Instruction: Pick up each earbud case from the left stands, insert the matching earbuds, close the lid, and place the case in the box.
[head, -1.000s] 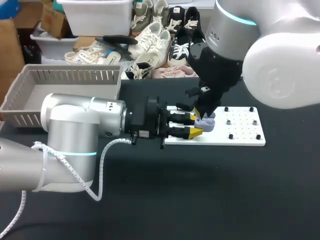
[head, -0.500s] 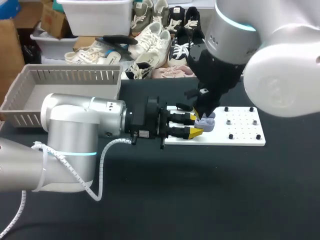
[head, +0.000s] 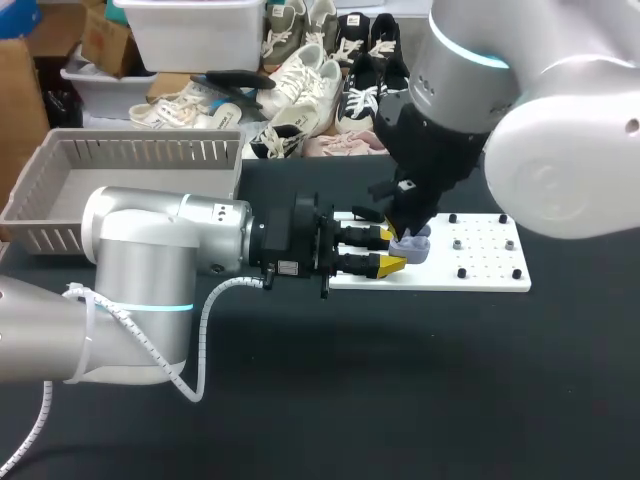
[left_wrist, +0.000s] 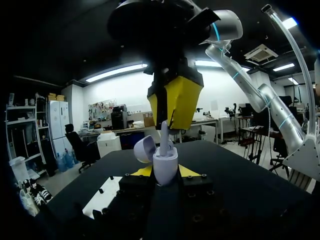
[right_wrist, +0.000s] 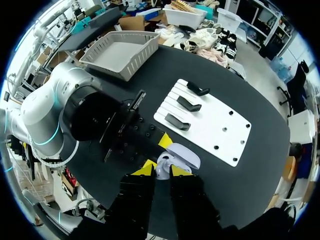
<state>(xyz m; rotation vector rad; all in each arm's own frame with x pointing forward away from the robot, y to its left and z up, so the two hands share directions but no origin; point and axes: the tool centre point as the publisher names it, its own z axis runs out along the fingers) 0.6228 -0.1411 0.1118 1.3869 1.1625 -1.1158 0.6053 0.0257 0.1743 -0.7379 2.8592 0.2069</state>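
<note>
Earbud case (left_wrist: 165, 164): pale lilac, lid hinged open, held over the white board (head: 487, 272) at mid-table.
Left claw (left_wrist: 166, 173): clenched on the case's lower body from both sides.
Earbud (left_wrist: 164, 137): white stem pinched upright in the right claw (left_wrist: 175, 102), its lower end at the case's socket.
Handling: judged light, rigid, glossy and slippery; best gripped low, clear of the lid hinge.
Box (head: 60, 215): grey basket, far left.

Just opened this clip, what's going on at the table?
The left end effector holds a lavender earbud case, lid open, by the white stand board. The right end effector hangs right above it, pinching a white earbud whose lower end sits at the case's opening. No case is in the grey box yet.
</note>
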